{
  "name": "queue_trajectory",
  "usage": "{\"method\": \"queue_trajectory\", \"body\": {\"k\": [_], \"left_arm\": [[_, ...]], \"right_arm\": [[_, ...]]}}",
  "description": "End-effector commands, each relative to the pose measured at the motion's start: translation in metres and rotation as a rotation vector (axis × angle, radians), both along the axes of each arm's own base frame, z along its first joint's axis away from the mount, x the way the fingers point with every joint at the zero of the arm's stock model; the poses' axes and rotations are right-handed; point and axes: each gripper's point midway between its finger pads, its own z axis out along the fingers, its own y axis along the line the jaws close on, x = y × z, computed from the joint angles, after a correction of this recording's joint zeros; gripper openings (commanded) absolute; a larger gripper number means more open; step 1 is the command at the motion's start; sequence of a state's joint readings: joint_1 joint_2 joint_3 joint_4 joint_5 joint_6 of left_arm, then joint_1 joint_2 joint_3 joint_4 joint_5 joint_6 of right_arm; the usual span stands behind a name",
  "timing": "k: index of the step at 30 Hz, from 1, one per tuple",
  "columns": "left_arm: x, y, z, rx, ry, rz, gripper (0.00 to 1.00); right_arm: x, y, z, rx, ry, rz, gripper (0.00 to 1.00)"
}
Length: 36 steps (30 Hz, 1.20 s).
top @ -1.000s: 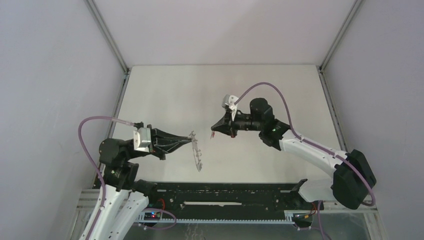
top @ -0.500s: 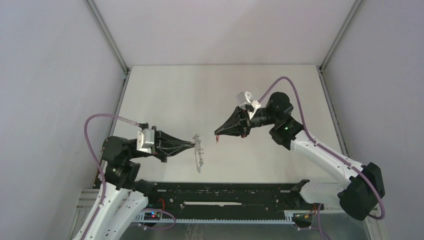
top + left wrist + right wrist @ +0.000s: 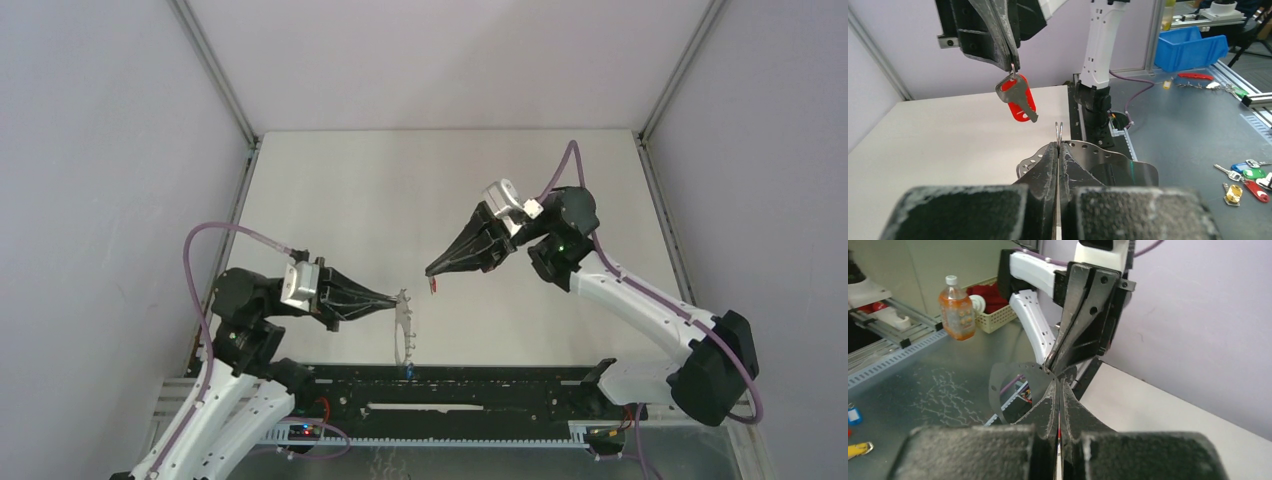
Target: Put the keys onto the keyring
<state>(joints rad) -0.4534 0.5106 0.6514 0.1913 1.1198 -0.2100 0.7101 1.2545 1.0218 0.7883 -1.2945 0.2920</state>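
My left gripper (image 3: 393,297) is shut on the rim of the keyring (image 3: 404,326), a thin grey ring with small holes, held on edge above the table. In the left wrist view my fingertips (image 3: 1058,145) pinch it beside a small wire loop (image 3: 1059,132). My right gripper (image 3: 432,272) is shut on the red key (image 3: 434,286), which hangs from its tips just right of the ring's top. The key (image 3: 1019,98) dangles above and left of the loop. The right wrist view shows the ring (image 3: 998,377) just beyond my shut tips (image 3: 1058,386). A small blue speck (image 3: 411,370) shows below the ring.
The black rail (image 3: 470,385) runs along the near edge of the table (image 3: 420,190), right under the ring. Grey walls close the left, right and back. Off the table are a blue bin (image 3: 1190,47), loose keys (image 3: 1245,175) and a bottle (image 3: 956,307).
My left gripper carried the ring right and toward the near edge. My right wrist swung back and up, turning its tips toward the near edge; the red key stays close to the ring's top.
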Motion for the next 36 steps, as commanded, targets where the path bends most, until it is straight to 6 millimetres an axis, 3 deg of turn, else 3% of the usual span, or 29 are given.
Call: {"method": "queue_trajectory", "body": {"k": [1,11,25,29,34,36], "left_arm": [[-0.014,0.0,0.023,-0.029,-0.102,-0.042,0.0],[-0.02,-0.004,0.033,-0.053,-0.143,-0.074,0.0],[-0.019,-0.005,0.048,-0.086,-0.141,-0.055,0.0],[-0.022,-0.004,0.056,-0.091,-0.15,-0.063,0.0],[-0.025,-0.001,0.065,-0.109,-0.157,-0.05,0.0],[-0.024,-0.001,0.065,-0.11,-0.151,-0.044,0.0]], "right_arm": [[-0.025,-0.003,0.027,0.056,-0.077,0.136,0.0],[-0.042,0.008,0.031,0.046,-0.09,0.268,0.0],[-0.041,0.016,0.029,0.041,-0.091,0.269,0.0],[-0.032,0.018,0.033,0.035,-0.084,0.225,0.0],[0.01,0.025,0.044,-0.016,-0.074,0.001,0.0],[0.021,0.024,0.039,-0.091,-0.057,-0.084,0.0]]}}
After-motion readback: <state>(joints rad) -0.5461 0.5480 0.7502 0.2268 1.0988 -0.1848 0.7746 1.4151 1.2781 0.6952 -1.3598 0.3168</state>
